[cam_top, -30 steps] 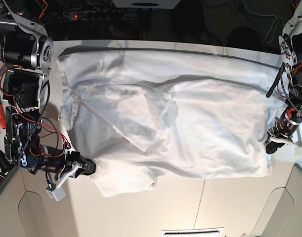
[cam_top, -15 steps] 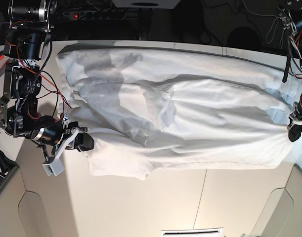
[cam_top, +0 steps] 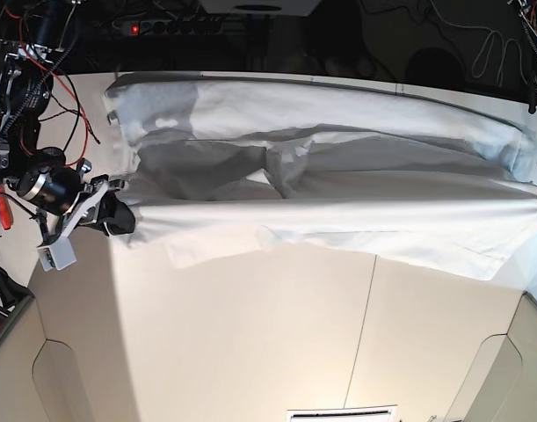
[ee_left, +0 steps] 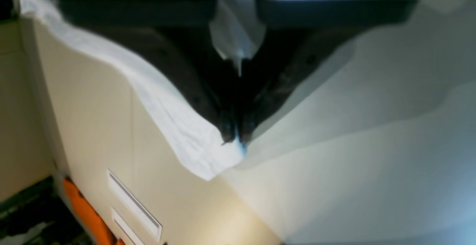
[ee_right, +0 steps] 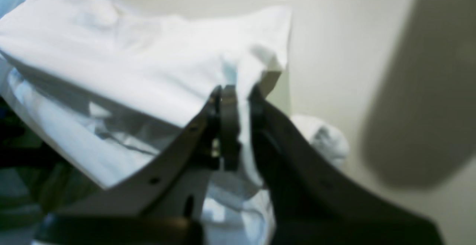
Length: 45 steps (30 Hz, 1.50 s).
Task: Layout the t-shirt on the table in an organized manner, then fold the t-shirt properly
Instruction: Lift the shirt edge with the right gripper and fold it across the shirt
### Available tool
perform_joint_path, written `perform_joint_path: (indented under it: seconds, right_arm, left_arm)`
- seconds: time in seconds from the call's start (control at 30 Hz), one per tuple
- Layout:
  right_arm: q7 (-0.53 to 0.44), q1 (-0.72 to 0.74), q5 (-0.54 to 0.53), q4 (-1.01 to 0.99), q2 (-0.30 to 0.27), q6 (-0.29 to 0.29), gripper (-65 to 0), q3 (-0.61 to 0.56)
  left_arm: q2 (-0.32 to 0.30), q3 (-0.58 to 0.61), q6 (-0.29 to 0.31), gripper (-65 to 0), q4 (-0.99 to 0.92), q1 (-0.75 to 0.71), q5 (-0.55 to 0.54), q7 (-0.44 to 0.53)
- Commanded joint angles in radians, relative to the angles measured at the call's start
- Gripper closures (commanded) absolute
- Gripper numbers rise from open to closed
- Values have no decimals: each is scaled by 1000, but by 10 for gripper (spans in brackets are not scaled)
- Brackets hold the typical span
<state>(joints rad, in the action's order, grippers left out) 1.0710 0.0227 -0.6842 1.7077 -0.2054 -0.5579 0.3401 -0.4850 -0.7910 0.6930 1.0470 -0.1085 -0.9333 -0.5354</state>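
The wrinkled white cotton t-shirt (cam_top: 338, 202) hung stretched above the matte white table (cam_top: 250, 334), between the right gripper (ee_right: 238, 92) and left gripper (ee_left: 234, 139), each clamped on an opposite edge.

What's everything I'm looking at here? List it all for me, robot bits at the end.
t-shirt: one, white, stretched taut across the far half of the table, pulled at both ends.
table: one, pale off-white, filling the middle and near part of the base view, with a thin seam line.
power strip: one, dark with a red light, behind the table's far edge.
cables: several, light-coloured, on the dark background at the far right.
right gripper: one, black with white parts, at the left of the base view, shut on the t-shirt's edge.
left gripper: one, black, at the shirt's other end, shut on a corner of cloth; only a sliver shows in the base view.
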Motion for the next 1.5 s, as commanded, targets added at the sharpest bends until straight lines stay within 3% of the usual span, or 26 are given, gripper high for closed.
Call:
perform_joint_path:
  seconds: [0.0, 0.2, 0.47, 0.6, 0.63, 0.7, 0.73, 0.8, 0.97, 1.07, 1.17, 1.47]
  right_arm:
    - [-19, -8, -9, 32, -15, -1, 0, 16]
    - [-19, -82, -12, 69, -12, -1, 0, 25]
    - [-20, -127, 25, 69, 10, 0, 0, 25]
    - [-20, -130, 60, 69, 21, 1, 0, 25]
    - [-21, -131, 59, 69, 21, 1, -25, 25]
    - [-32, -131, 59, 69, 20, 1, -221, 25]
    - [-42, -130, 58, 75, 20, 0, -274, 25]
    - [-60, -127, 60, 106, 20, 0, -284, 26]
    - [-126, -60, 92, 197, 21, 0, -284, 26]
    - [-186, 6, 166, 185, 29, 1, -283, 26]
    - [-243, 82, 257, 81, 59, 27, -283, 26]
    - [-282, 319, 255, -593, 98, 39, -283, 24]
  left_arm:
    - [-33, -16, 5, 0, 39, -6, -44, -4]
    - [-16, -23, 5, 0, 125, -68, -208, -232]
    - [51, -23, 5, 0, 131, -131, -193, -259]
    - [52, -23, 5, 0, 131, -124, -145, -257]
    - [49, -23, 5, 0, 131, -124, -146, -258]
    - [40, -23, 5, -143, 131, -124, -150, -254]
    - [33, -23, 5, -198, 131, -124, -156, -254]
    - [19, -23, 5, -241, 131, -124, -178, -254]
    - [3, -31, 5, -241, 134, -122, -200, -224]
    - [3, -31, 5, -241, 134, -121, -200, -224]
    - [3, -31, 5, -241, 134, -118, -200, -224]
    - [3, -31, 5, -241, 134, -88, -190, -225]
